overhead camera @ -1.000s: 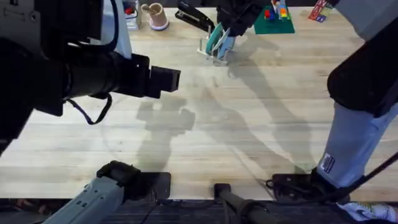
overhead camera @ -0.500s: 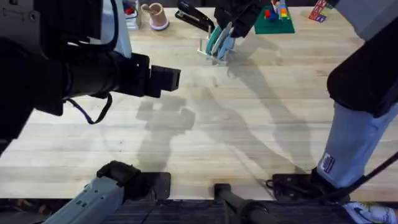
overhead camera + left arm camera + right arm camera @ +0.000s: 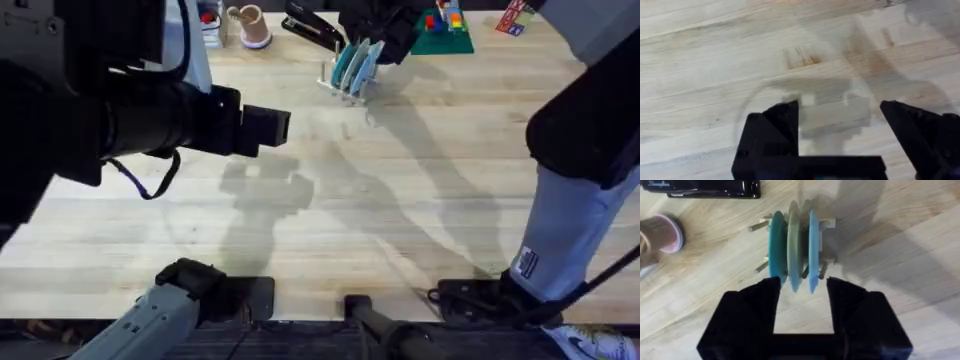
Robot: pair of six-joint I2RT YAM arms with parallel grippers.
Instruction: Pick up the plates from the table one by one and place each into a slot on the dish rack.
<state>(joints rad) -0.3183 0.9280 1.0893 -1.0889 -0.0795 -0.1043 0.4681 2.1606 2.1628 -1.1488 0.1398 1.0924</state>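
Observation:
Three plates stand on edge in the dish rack (image 3: pixel 826 225) at the far middle of the table (image 3: pixel 400 200): a teal plate (image 3: pixel 776 247), a pale cream plate (image 3: pixel 794 242) and a light blue plate (image 3: pixel 813 247). From overhead they show as a tight group of plates (image 3: pixel 356 62) on the rack (image 3: pixel 338 82). My right gripper (image 3: pixel 802 282) is open, its fingers straddling the plates' near edges without gripping any; overhead the right gripper (image 3: pixel 375 28) sits just behind the rack. My left gripper (image 3: pixel 840 107) hangs open over bare wood, and overhead the left gripper (image 3: pixel 272 125) is at centre left.
A black stapler (image 3: pixel 312 28) lies just left of the rack and a pink cup (image 3: pixel 250 25) stands further left. A green toy base with coloured blocks (image 3: pixel 442 30) sits to the rack's right. The right arm's grey base (image 3: pixel 560 240) stands at lower right.
The right gripper has opened at the rack, and the plates now stand straighter in their slots. The left arm has not moved.

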